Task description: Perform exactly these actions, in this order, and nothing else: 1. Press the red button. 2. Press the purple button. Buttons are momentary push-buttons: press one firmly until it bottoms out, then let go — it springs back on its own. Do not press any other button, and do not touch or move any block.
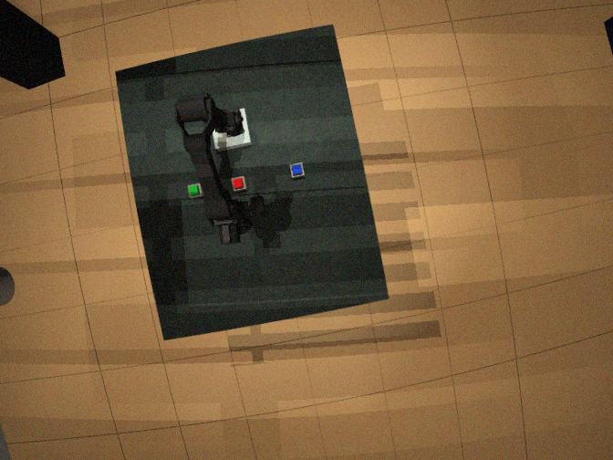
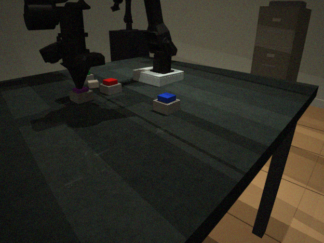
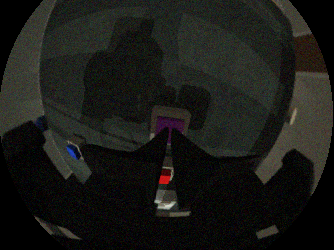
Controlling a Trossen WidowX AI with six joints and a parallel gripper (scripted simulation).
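The purple button [image 2: 84, 89] [image 3: 163, 123] has its cap under my fingertips and is hidden by the arm in the top view. My gripper [image 2: 79, 87] [image 3: 169, 131] is shut and empty, pointing down with its tips touching the purple cap. That cap sits low in its pale base, lower than the red and blue caps in theirs. The red button [image 1: 238, 182] [image 2: 110, 81] [image 3: 164, 178] stands nearby, towards the arm's base, with its cap raised and nothing touching it.
The blue button [image 1: 296, 170] [image 2: 166, 98] [image 3: 73, 152] stands apart on the dark table [image 1: 316, 260] [image 2: 162, 172]. The green button [image 1: 193, 190] [image 2: 88, 73] is partly hidden behind the gripper in the exterior view. A small whitish block [image 2: 93, 84] lies between the green and red buttons.
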